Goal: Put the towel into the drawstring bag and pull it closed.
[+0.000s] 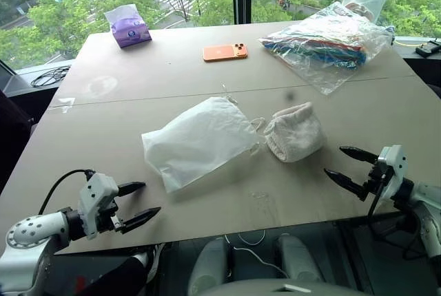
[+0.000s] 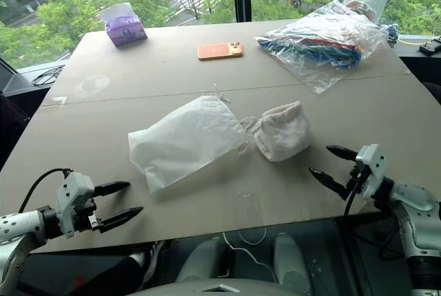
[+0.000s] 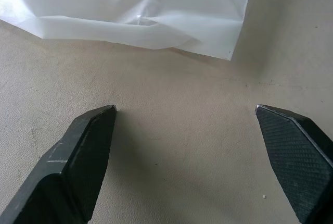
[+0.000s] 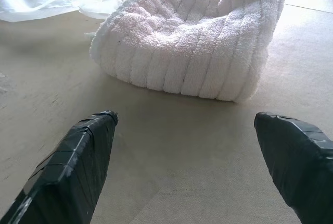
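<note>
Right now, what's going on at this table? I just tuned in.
Nothing is being handled yet. The towel lies on the table beside the mouth of the flat drawstring bag, outside it. The left gripper hovers open at the near edge facing the bag; the right gripper hovers open facing the towel. Neither touches anything. Bagging hasn't begun.

Table [image 1: 103, 138]: bag [image 1: 200, 141], towel [image 1: 295, 132], phone [image 1: 224, 52]
</note>
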Robot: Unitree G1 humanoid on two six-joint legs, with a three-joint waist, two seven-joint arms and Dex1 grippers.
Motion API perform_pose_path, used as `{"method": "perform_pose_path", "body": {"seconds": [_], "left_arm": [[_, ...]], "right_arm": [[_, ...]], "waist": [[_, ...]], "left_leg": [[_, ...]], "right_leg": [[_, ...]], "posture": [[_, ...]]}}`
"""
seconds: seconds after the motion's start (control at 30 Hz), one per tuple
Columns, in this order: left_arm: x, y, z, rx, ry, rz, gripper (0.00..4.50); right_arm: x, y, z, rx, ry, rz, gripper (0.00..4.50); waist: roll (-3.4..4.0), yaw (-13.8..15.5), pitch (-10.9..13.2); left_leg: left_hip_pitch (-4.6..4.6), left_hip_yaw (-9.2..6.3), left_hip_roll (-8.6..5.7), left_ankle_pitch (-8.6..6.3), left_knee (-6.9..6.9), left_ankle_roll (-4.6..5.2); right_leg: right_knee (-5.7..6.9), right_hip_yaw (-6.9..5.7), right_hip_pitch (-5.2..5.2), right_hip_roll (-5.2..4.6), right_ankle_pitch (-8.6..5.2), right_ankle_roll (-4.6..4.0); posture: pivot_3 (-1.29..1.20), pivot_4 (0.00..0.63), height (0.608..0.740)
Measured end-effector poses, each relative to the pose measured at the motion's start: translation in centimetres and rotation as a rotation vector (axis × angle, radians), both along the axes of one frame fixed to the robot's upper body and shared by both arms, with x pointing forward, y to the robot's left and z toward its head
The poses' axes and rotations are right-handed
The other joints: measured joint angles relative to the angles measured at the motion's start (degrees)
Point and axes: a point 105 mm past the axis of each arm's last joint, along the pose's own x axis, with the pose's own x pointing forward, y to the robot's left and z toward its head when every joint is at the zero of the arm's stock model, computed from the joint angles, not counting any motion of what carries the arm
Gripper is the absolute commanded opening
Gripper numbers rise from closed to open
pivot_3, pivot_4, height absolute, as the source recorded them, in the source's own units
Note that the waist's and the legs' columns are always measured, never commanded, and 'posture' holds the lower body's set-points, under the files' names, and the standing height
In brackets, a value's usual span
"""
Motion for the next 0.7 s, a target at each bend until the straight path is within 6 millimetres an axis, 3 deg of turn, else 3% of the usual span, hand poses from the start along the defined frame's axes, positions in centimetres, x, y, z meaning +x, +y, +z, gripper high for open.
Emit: {"method": "perform_pose_path", "body": {"seconds": [0.13,0.2,0.7], "left_arm": [[0.8,0.1,-0.1,-0.010,-0.104,0.054,4.43],[1.0,0.0,-0.3,-0.023,-0.159,0.078,4.43],[0.2,0.0,-0.3,-0.051,-0.163,0.086,4.43]], "right_arm": [[0.4,-0.2,0.4,-0.011,-0.001,0.027,4.50],[0.8,-0.6,1.0,-0.035,-0.012,0.042,4.50],[1.0,-0.6,1.1,-0.030,-0.006,0.076,4.50]], "waist": [[0.08,0.0,0.0],[-0.22,0.0,0.1],[-0.53,0.0,0.1]], "left_leg": [[-0.01,0.05,-0.02,0.00,0.01,0.00],[-0.03,0.03,-0.01,0.00,0.03,0.00],[-0.19,-0.14,-0.01,-0.01,0.01,-0.01]], "right_leg": [[0.01,0.02,-0.01,-0.03,0.01,-0.01],[0.01,-0.04,-0.01,-0.04,0.02,-0.02],[-0.04,-0.25,-0.06,-0.19,0.02,-0.04]], "posture": [[0.00,0.150,0.740],[0.00,0.150,0.740],[0.00,0.150,0.740]]}}
